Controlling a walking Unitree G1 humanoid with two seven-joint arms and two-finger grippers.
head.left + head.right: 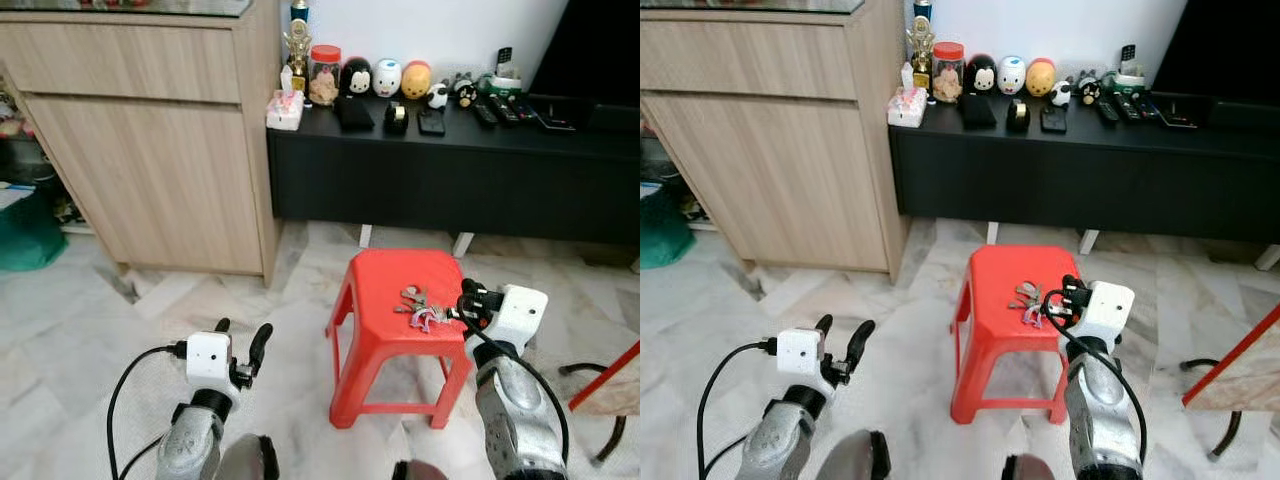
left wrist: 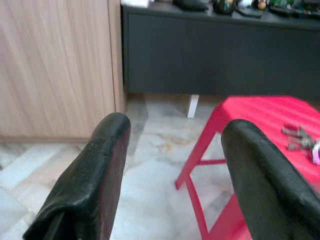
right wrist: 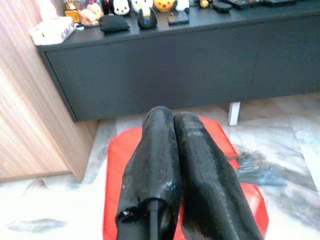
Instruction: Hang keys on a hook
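Keys (image 1: 418, 306) lying in a small bunch on top of a red plastic stool (image 1: 375, 330), toward its right side, with a pinkish tag among them. Right gripper (image 1: 462, 303) held over the stool's right edge, just beside the keys; touching or not, cannot tell. Jaws pressed together in the right wrist view, fingers (image 3: 155, 170) side by side with no gap and nothing seen between them. Left gripper (image 1: 243, 340) hovering high over the marble floor (image 1: 80, 330), well left of the stool, jaws spread wide and holding nothing; fingers (image 2: 95, 175) standing apart in the left wrist view, stool and keys seen past them. Behind the stool, a long black cabinet (image 1: 450, 180) against the white wall, its surface carrying a row of small things: cartoon figurines (image 1: 386, 78), a red-lidded jar (image 1: 324, 73), a small trophy (image 1: 297, 45), a tissue box (image 1: 285, 110) and several remote controls (image 1: 500, 108). Left of that, a tall light wooden cupboard (image 1: 150, 140).
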